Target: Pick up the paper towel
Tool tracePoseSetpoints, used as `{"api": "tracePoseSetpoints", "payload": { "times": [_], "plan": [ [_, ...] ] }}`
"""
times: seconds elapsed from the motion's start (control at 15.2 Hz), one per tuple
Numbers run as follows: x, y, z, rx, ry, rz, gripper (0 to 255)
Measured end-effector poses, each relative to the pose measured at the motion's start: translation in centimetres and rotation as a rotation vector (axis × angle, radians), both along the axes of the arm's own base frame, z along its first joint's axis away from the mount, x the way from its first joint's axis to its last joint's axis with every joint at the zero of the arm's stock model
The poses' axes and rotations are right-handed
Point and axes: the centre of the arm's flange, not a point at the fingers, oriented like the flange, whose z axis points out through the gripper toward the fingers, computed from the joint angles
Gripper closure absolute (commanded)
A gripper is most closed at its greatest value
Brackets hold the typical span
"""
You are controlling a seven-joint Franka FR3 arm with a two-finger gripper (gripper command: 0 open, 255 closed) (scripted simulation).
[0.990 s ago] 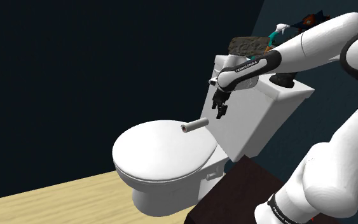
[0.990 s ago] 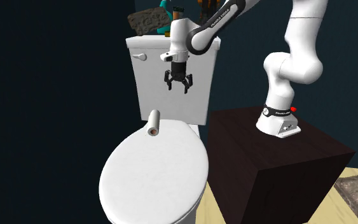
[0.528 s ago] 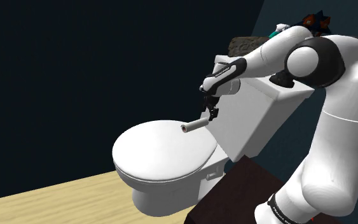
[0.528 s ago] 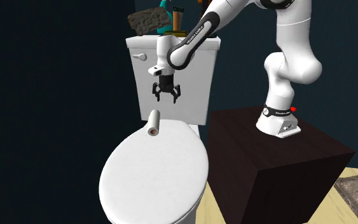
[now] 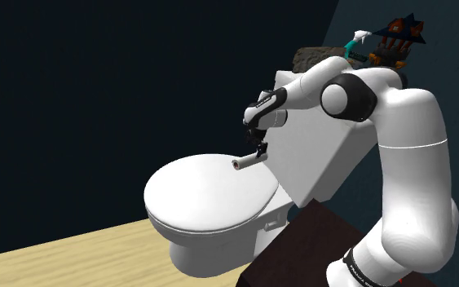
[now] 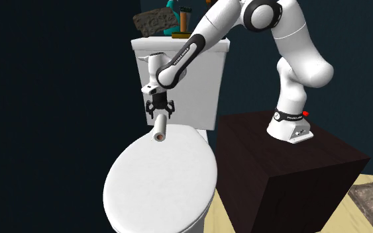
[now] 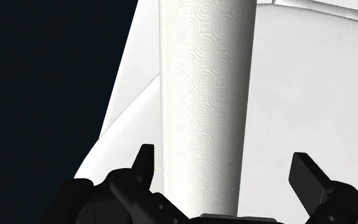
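Observation:
The paper towel [image 5: 249,160] is a white embossed roll lying on its side at the back of the closed toilet lid [image 5: 207,196], close to the tank. My gripper [image 5: 260,149] hangs just above the roll's tank-side end and points down at it. From the second exterior view the gripper [image 6: 159,114] is straight over the roll [image 6: 159,128]. In the wrist view the roll [image 7: 203,108] runs lengthwise between the open fingers of the gripper [image 7: 223,159]. One finger stands right beside the roll, the other well apart from it. Nothing is clasped.
The white toilet tank [image 5: 325,155] rises just behind the roll, with a patterned object and colourful items [image 5: 390,37] on top. My dark box stand [image 6: 284,165] sits beside the toilet. Wooden floor [image 5: 72,253] shows below, dark walls around.
The arm has swung from in front of the tank toward the shoulder view's left and down, bringing the open gripper over the roll. The roll has not moved.

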Motion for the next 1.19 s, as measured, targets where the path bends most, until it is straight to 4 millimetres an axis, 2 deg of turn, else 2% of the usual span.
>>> {"api": "tracePoseSetpoints", "payload": {
  "times": [0.13, 0.53, 0.59, 1.19],
  "plan": [
    [0.6, 0.0, -1.4, 0.002, 0.001, 0.02, 0],
    [0.7, 0.2, -4.6, 0.003, 0.001, 0.027, 0],
    [0.8, 0.2, -4.9, 0.003, 0.001, 0.027, 255],
    [0.8, 0.2, -5.0, 0.003, -0.001, 0.028, 255]
  ]
}}
